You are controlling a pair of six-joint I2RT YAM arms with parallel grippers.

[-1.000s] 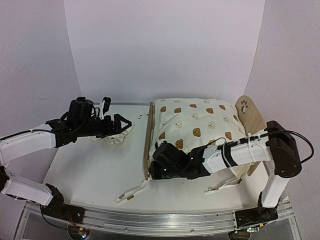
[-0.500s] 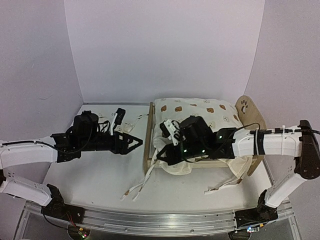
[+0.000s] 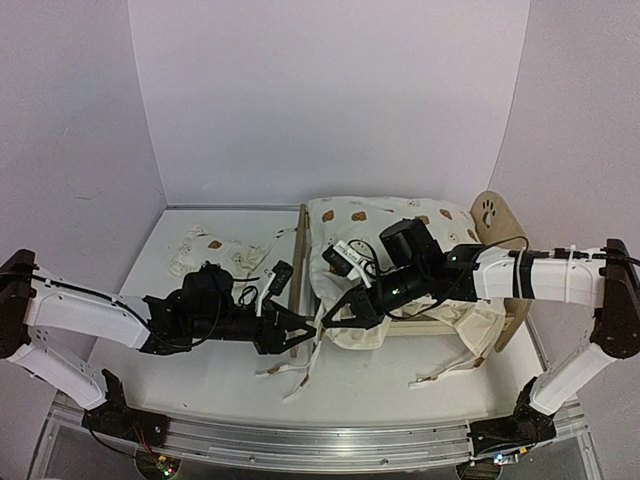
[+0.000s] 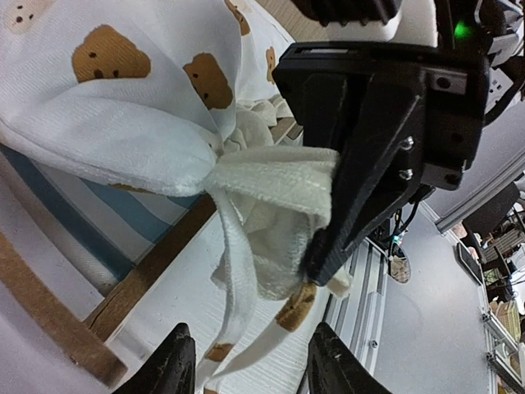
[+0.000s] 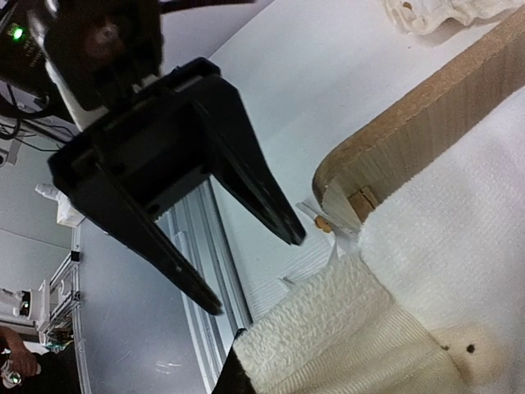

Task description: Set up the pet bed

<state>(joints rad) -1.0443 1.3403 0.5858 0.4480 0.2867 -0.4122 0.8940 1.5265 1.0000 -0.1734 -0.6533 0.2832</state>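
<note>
Bright, even light; blurred wrist-view foregrounds.

The right gripper (image 4: 328, 222) is pinching the gathered corner of the bear-print cushion (image 4: 123, 107), its black fingers closed on the cream cloth. A tie (image 4: 238, 271) is dangling from that corner, over the pet bed (image 4: 156, 271) with its wooden rail and blue-striped base. The left gripper (image 4: 253, 365) is hovering below, fingers spread either side of the tie.

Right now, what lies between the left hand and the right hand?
The cream cushion's tie, pinched by the right hand, before the open left hand; left wrist view.
</note>
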